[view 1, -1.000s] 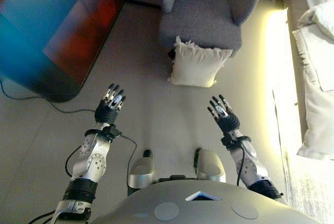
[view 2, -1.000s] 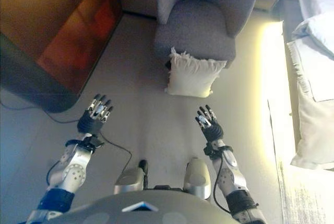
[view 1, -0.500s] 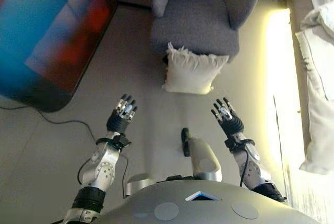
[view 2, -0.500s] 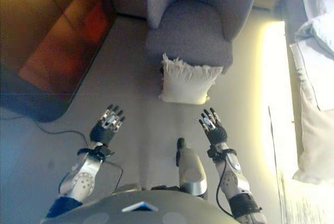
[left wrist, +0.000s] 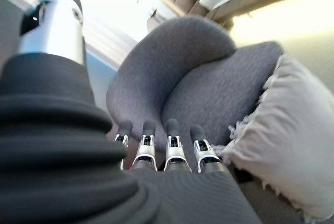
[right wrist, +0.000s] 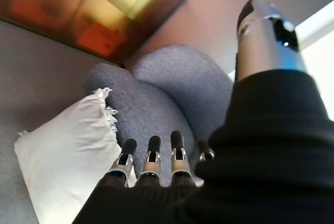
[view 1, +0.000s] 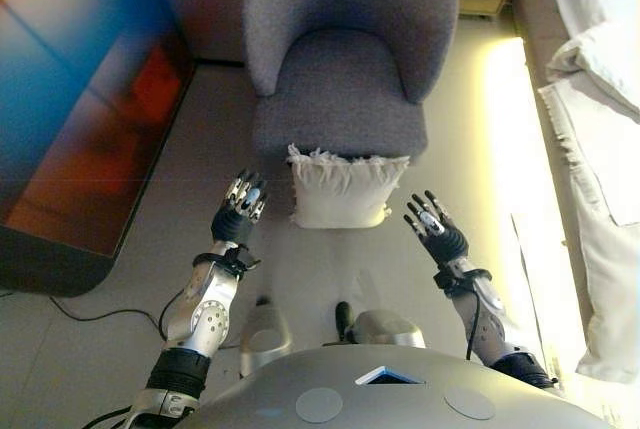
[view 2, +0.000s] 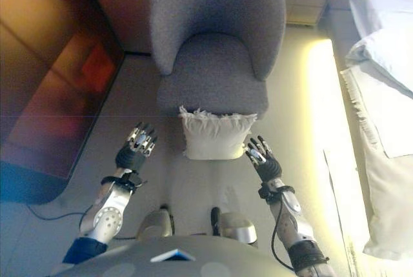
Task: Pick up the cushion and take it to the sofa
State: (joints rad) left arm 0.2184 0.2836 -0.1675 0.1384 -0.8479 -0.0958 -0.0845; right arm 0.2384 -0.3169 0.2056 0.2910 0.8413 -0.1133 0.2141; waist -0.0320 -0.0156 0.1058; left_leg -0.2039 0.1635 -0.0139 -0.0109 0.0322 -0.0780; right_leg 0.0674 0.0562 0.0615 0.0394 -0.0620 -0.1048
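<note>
L robot hand [view 1: 241, 215]: fingers straight, spread, holds nothing; just beside cushion's left edge, not touching.
R robot hand [view 1: 436, 232]: fingers straight, open, empty; near cushion's right edge, apart from it.
Cushion [view 1: 340, 190]: white, fringed; stands on edge on floor [view 1: 120, 279], leaning on front of grey armchair [view 1: 345, 69]; long axis runs left-right between the hands.
</note>
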